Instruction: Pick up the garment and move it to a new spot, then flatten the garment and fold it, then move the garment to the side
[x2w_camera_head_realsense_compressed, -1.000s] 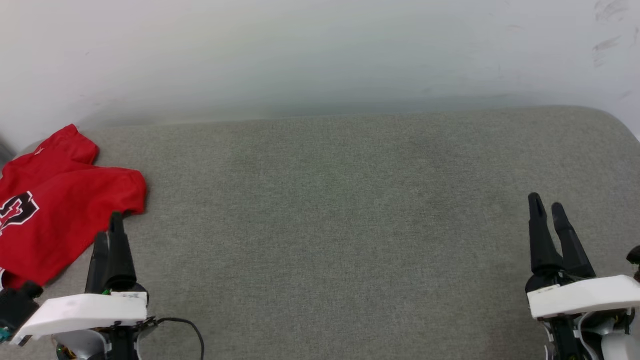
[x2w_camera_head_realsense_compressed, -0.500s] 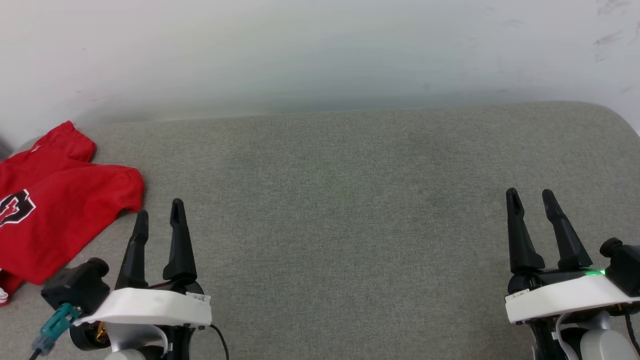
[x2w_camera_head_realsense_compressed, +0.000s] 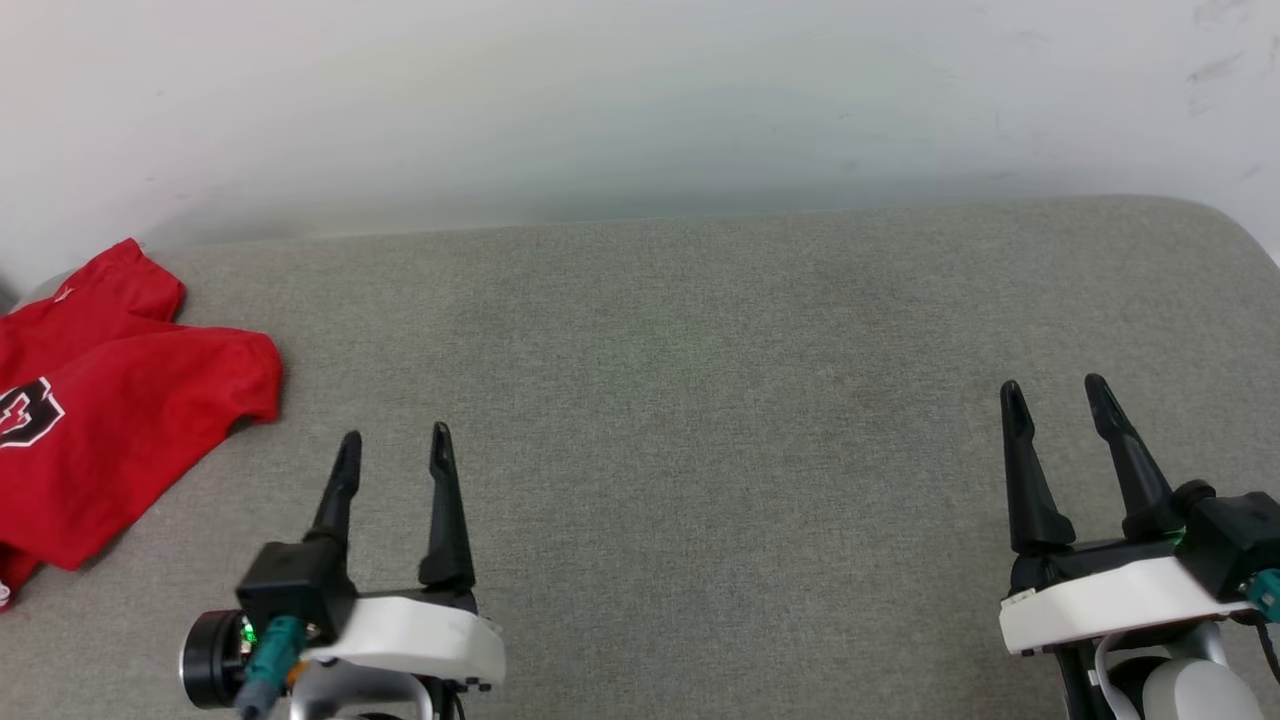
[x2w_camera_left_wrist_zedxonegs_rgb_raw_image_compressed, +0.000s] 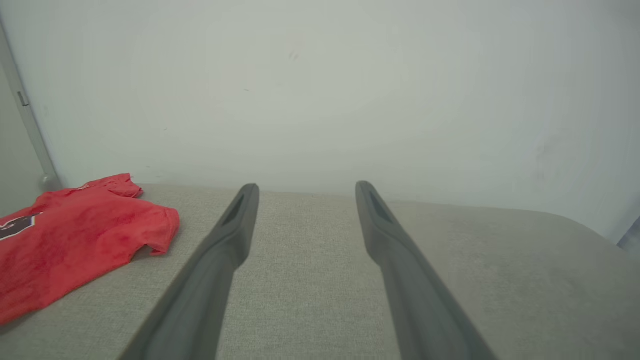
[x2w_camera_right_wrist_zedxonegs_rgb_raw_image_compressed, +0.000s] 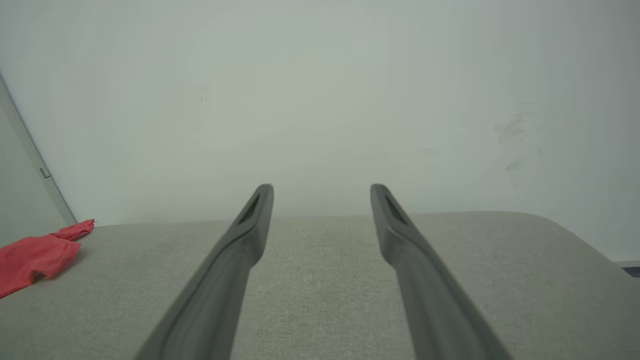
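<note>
Red garment (x2w_camera_head_realsense_compressed: 110, 420) at far left of the grey padded surface (x2w_camera_head_realsense_compressed: 700, 330), let go. Near it, drawn back rightward from its edge, left gripper (x2w_camera_head_realsense_compressed: 394, 433): jaws wide, empty. Far right, right gripper (x2w_camera_head_realsense_compressed: 1052, 384): jaws wide, empty. Probably set aside, task near done.

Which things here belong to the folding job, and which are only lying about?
For the job: red garment; left tool and right tool, both open and empty.
Only around: grey padded surface under the garment; white wall.
</note>
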